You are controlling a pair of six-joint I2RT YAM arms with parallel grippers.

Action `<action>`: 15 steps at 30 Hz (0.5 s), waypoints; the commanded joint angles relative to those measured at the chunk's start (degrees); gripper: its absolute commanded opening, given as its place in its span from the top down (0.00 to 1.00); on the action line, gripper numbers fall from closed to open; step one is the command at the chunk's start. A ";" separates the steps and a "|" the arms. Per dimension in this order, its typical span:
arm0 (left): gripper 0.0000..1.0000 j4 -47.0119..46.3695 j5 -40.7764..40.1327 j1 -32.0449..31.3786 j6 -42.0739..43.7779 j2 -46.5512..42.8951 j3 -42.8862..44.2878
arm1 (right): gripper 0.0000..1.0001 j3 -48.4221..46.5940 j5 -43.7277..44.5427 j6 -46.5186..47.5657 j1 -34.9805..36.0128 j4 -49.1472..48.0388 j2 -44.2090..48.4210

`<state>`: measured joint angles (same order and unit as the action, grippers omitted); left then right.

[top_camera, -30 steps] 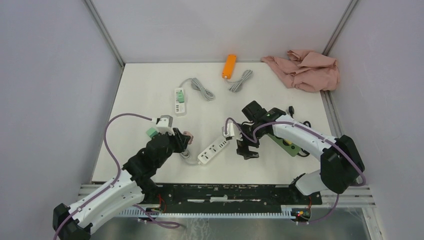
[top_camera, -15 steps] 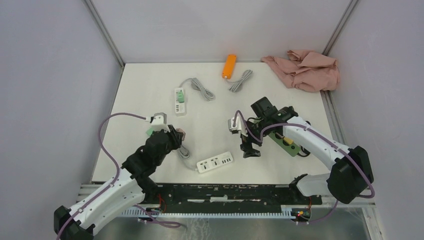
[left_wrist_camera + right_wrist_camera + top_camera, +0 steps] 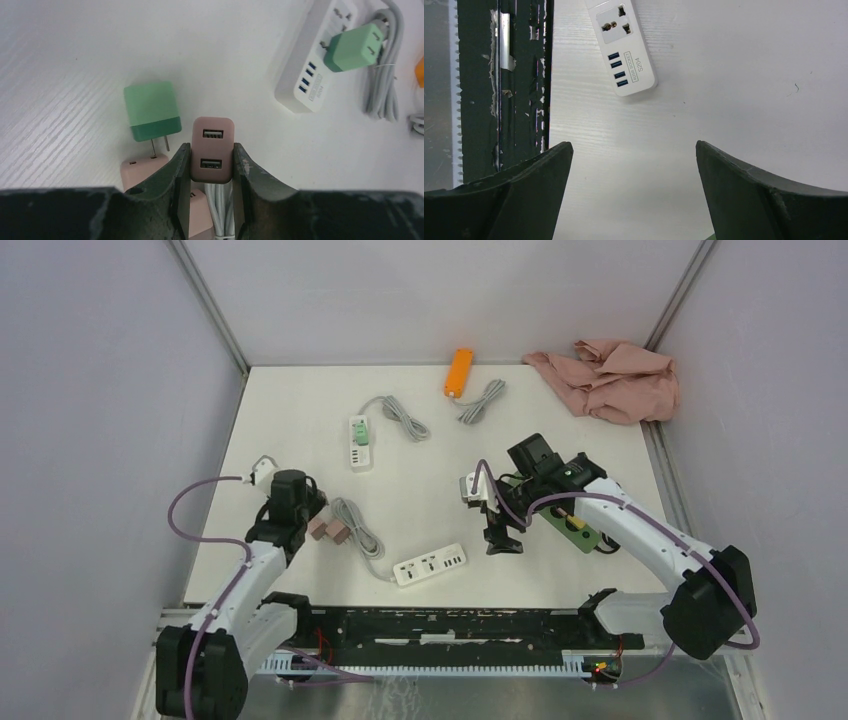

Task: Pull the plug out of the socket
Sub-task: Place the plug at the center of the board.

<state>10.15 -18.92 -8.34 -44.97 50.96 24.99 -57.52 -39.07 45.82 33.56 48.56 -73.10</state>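
My left gripper [image 3: 212, 172] is shut on a pink plug [image 3: 212, 150] with two USB ports, held just above the table at the left [image 3: 320, 527]. The plug is clear of the white socket strip [image 3: 430, 565], which lies flat near the front edge with its grey cable [image 3: 355, 525] running back under the left gripper. The strip's end shows empty sockets in the right wrist view [image 3: 626, 45]. My right gripper [image 3: 502, 538] hangs open to the right of the strip, over bare table, with nothing between its fingers [image 3: 524, 195].
A loose green plug [image 3: 151, 111] and other pink plugs [image 3: 137, 170] lie under the left gripper. A second white strip [image 3: 359, 443] carries a green plug [image 3: 354, 47]. An orange strip [image 3: 458, 371], a pink cloth [image 3: 610, 378] and a green strip [image 3: 572, 528] sit farther back and right.
The left arm has swung back to the left with the pink plug. The white strip came free and settled near the front edge. The right gripper rose slightly.
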 commanded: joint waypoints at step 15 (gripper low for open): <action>0.10 10.52 2.00 1.59 -7.88 -2.77 9.89 | 0.01 -2.43 -8.08 -5.07 -6.48 -1.56 4.59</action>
<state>21.39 -20.47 -6.85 -54.06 52.53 31.94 -57.52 -41.98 43.83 29.74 48.56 -71.44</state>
